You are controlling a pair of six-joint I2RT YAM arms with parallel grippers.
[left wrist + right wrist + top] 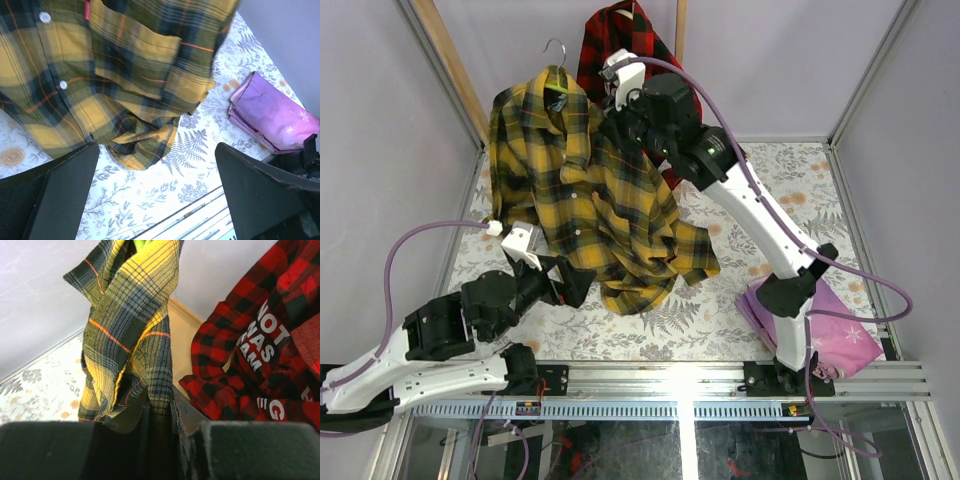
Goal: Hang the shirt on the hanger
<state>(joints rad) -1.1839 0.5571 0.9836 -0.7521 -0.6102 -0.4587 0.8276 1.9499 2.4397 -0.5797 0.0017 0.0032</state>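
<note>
The shirt (582,190) hangs by its collar on the lime-green hanger (557,86) at the back of the tabletop (770,190). Its lower half spreads in folds over the floral surface. The right hand (172,445) is narrowed onto a bunched fold of the shirt's upper part, and the plaid cloth runs down between its two fingers, just beside the red-and-black plaid shirt (250,355). The left hand (157,165) stands wide apart and holds nothing. It sits low over the tabletop with the shirt's crumpled hem just ahead of its fingers (65,195). Whether it touches the cloth cannot be told. A folded purple cloth (270,115) lies well off to the right.
</note>
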